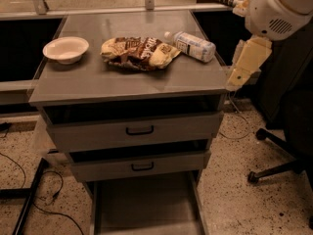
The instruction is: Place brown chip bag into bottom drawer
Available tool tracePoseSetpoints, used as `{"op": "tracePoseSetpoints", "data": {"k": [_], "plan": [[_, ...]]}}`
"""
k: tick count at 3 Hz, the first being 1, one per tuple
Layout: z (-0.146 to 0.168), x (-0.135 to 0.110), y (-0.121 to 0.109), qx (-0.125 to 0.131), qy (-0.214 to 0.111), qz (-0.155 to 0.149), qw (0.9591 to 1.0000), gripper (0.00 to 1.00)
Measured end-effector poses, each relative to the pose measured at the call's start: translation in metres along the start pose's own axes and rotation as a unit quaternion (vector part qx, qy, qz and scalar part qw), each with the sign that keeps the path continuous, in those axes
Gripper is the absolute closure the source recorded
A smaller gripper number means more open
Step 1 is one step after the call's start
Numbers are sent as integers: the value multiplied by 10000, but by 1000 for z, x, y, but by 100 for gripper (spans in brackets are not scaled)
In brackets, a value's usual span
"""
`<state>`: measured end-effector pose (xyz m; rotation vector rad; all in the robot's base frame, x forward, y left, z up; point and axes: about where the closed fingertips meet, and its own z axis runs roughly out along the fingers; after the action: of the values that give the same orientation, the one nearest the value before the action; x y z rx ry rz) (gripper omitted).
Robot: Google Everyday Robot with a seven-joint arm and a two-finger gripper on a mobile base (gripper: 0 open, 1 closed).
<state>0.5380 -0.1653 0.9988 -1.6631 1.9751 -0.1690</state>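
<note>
The brown chip bag (139, 53) lies flat on the grey cabinet top (122, 82), near its middle, with pale yellow ends and a dark middle. The bottom drawer (144, 207) is pulled out at floor level; its plain grey floor shows nothing in it. My arm comes in from the upper right. My gripper (238, 76) hangs pale and pointing down just off the top's right edge, to the right of the bag and apart from it. It holds nothing that I can see.
A clear plastic bottle with a white label (193, 45) lies right of the bag, touching its end. A white bowl (66, 49) stands at the left. Two drawer fronts with black handles (139, 130) sit below. An office chair base (274, 168) stands at right; cables (29, 190) lie at left.
</note>
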Motion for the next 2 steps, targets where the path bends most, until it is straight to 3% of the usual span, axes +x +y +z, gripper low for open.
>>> {"op": "tracePoseSetpoints", "data": {"k": [1, 2], "plan": [[29, -22, -2, -170, -363, -225, 9989, 0], [73, -51, -5, -397, -928, -357, 9943, 0]]}}
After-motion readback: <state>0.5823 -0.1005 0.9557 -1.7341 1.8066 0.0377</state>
